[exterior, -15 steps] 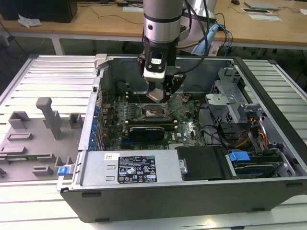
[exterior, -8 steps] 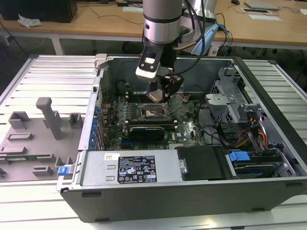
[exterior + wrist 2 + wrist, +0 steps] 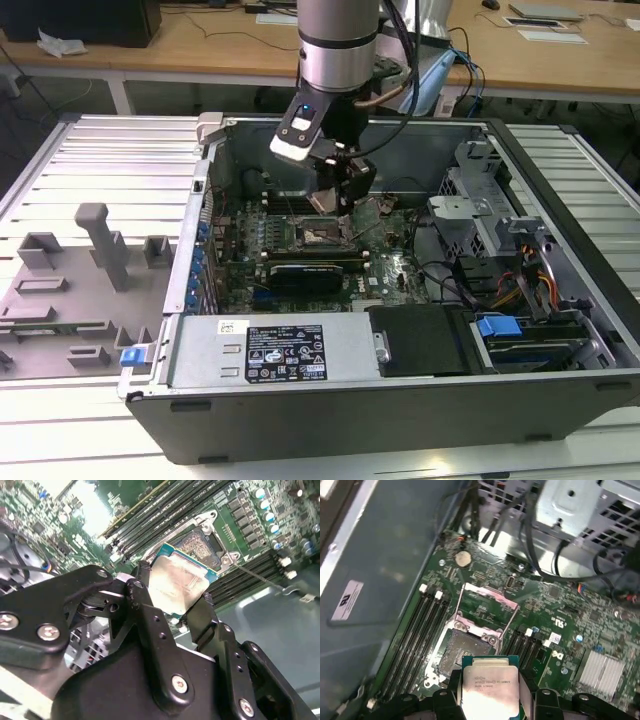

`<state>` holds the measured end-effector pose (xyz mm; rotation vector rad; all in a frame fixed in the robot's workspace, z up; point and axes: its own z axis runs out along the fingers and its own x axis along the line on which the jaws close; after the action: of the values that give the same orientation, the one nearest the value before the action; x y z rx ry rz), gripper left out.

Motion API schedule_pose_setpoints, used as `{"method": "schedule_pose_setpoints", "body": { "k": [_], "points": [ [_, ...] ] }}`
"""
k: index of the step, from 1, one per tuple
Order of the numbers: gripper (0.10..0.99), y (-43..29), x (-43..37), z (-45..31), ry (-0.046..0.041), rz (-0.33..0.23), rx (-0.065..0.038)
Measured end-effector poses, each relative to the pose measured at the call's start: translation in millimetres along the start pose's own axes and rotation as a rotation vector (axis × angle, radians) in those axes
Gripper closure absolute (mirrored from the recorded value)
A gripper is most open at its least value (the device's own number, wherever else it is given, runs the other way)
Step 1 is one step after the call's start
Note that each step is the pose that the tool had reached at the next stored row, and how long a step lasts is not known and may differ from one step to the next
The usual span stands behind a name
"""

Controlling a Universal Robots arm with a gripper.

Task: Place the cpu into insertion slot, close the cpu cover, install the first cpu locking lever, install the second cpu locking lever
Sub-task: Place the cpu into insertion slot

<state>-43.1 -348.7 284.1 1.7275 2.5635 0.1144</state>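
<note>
**Exterior view**
- Arm: 1 silver arm (image 3: 338,40) reaches down into the open computer case (image 3: 560,300).
- Gripper: the gripper (image 3: 335,200) hangs just above the motherboard (image 3: 395,265), pinching the cpu (image 3: 322,202).
- Insertion slot: the insertion slot (image 3: 322,236) lies just under the gripper as a dark, uncovered square.
- Around: 1 black expansion card (image 3: 305,270) stands across the board near the slot. 1 power supply (image 3: 270,350) sits along the near wall. 1 drive cage (image 3: 480,215) and a cable bundle (image 3: 530,280) are on the exterior view's right. 1 grey fixture tray (image 3: 70,290) lies outside the case on the exterior view's left.

**Second wrist view**
- Fingers: 2 black fingers (image 3: 145,605) press on opposite edges of the cpu (image 3: 175,587).
- Cpu: its silvery top faces the camera, and it hides part of the insertion slot (image 3: 200,545) behind it.
- Memory slots: long black memory slots (image 3: 165,510) run on both sides of the slot.

**First wrist view**
- Cpu: the cpu (image 3: 487,692) is held between the 2 fingers (image 3: 451,702).
- Insertion slot: the contact field of the insertion slot (image 3: 462,650) is bare, with its near edge hidden by the chip.
- Cpu cover: the cpu cover (image 3: 490,595) is swung up and open at the far side of the slot.
- Around: 1 coin cell (image 3: 463,558), 1 finned heatsink (image 3: 600,669) and black cables (image 3: 540,555) hanging over the board.
</note>
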Motion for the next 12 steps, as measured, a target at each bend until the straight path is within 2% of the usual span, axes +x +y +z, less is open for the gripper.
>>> {"method": "schedule_pose_setpoints", "body": {
  "k": [1,10,12],
  "points": [
    [0.545,0.0,0.0,0.3,-0.0036,0.040,0.000],
    [0.545,-0.1,0.0,1.8,-0.0185,0.208,0.000],
    [0.545,-0.3,0.0,3.1,-0.0246,0.278,0.000]
  ]
}}
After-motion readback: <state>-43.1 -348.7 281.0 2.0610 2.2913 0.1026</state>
